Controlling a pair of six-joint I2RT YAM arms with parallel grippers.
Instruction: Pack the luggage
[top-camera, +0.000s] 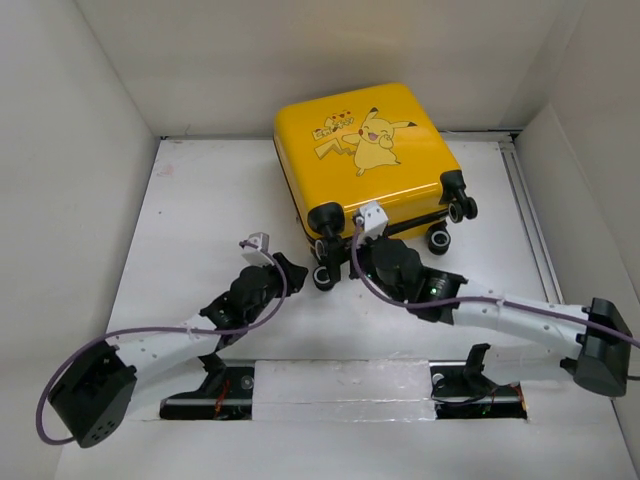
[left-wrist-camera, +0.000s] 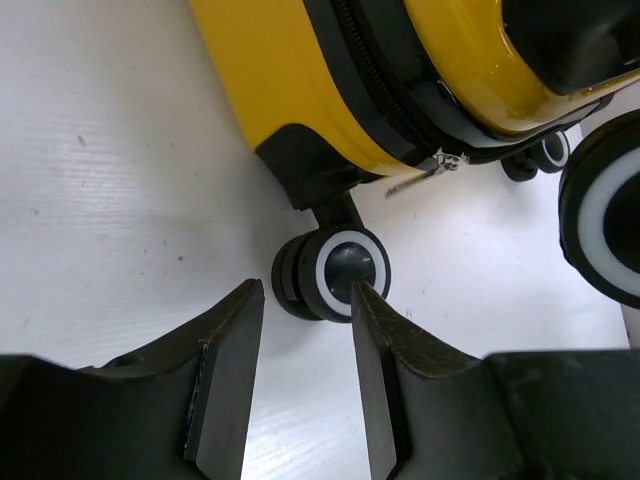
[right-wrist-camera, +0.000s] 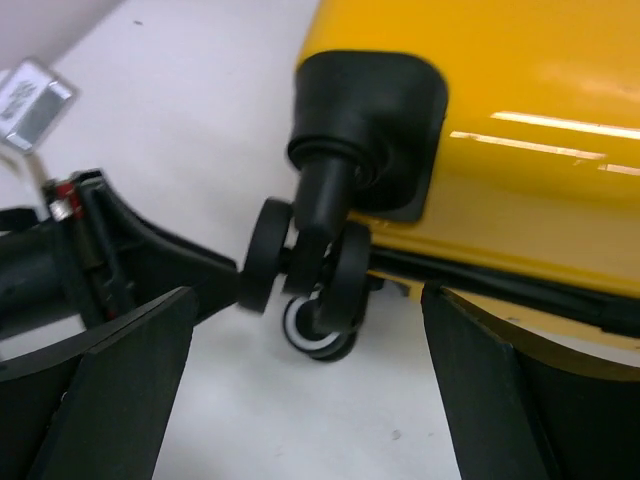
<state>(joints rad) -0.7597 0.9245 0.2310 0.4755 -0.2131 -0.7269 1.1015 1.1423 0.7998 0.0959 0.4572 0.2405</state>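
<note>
— Where does the luggage (top-camera: 370, 150) sit?

— Flat on the white table (top-camera: 200, 200), at the far edge and about midway between the left and right edges. The printed yellow shell faces up and its wheels point toward the near edge.

— Is it shut?

— Yes. In the left wrist view the two yellow halves meet along the black zipper (left-wrist-camera: 385, 95), and a small metal zipper pull (left-wrist-camera: 440, 165) hangs at the corner.

— And the left claw (left-wrist-camera: 305, 295)?

— Its fingers stand partly apart with only bare table between them. It points at the lower wheel (left-wrist-camera: 335, 272) at the luggage's near left corner, which rests on the table just past the fingertips. The tip of one finger overlaps the wheel's rim (I can't tell whether it touches).

— The right claw (right-wrist-camera: 308, 300)?

— Spread wide, gripping nothing. It faces the same corner from the other side. The upper wheel (right-wrist-camera: 300, 255) hangs on its black stem (right-wrist-camera: 325, 195) between the two fingers, clear of both, and the lower wheel shows just beneath it.

— Do the two claws meet?

— From above they close in on that one corner from left and right, near each other. The left arm's dark body shows at the left edge of the right wrist view.
</note>
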